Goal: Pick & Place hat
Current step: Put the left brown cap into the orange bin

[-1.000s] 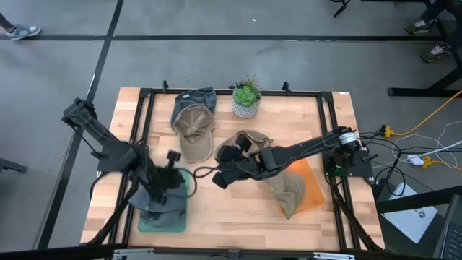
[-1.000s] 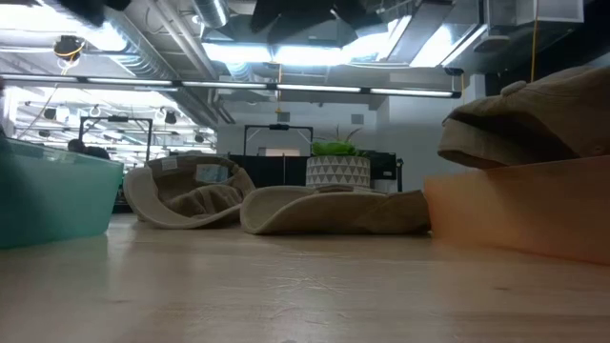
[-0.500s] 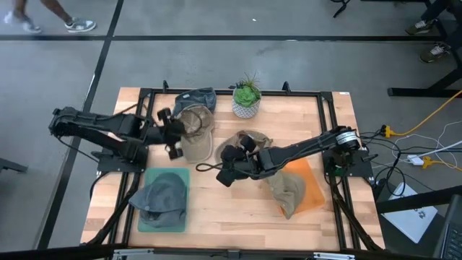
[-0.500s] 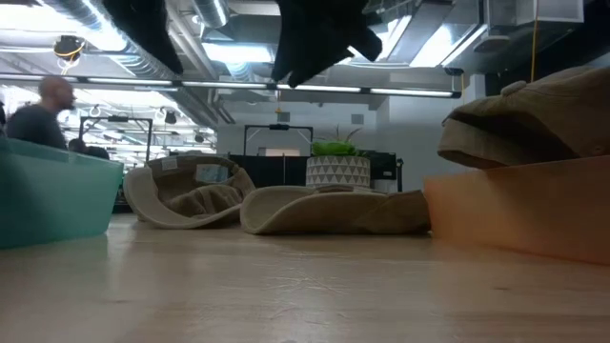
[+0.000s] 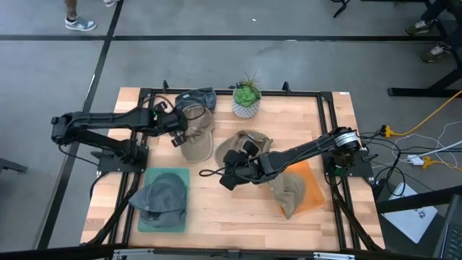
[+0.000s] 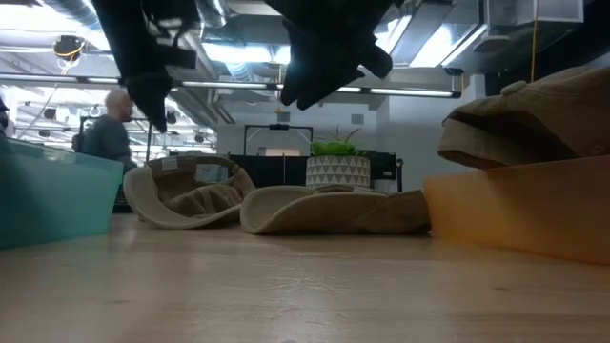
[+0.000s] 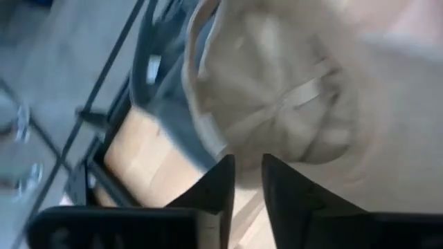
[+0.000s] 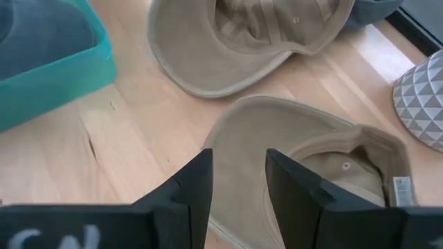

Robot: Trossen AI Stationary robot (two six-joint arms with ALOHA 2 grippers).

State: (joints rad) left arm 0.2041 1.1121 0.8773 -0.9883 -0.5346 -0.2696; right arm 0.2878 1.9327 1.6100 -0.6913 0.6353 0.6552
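Two tan hats lie upside down on the table: one at the far left (image 5: pixel 195 133), its crown against a blue-grey hat (image 5: pixel 195 100), and one in the middle (image 5: pixel 251 144). My left gripper (image 5: pixel 175 133) hovers open just left of the far-left tan hat (image 7: pixel 277 104). My right gripper (image 5: pixel 231 172) hangs open above the near edge of the middle hat's brim (image 8: pixel 277 138). A grey hat (image 5: pixel 162 195) rests in the teal tray (image 5: pixel 144 220). Another tan hat (image 5: pixel 289 191) lies on the orange tray (image 5: pixel 314 191).
A white patterned pot with a green plant (image 5: pixel 247 101) stands at the far middle, close behind the middle hat. A black frame (image 5: pixel 144 101) runs round the tabletop. Bare wood lies between the two trays along the near edge. A person (image 6: pixel 112 138) walks in the room behind.
My left gripper has swung from above the grey hat in the teal tray toward the table's far edge, turning as it went, and now hovers by the far-left tan hat. The grey hat stays in the tray. My right gripper has sunk a little over the middle hat.
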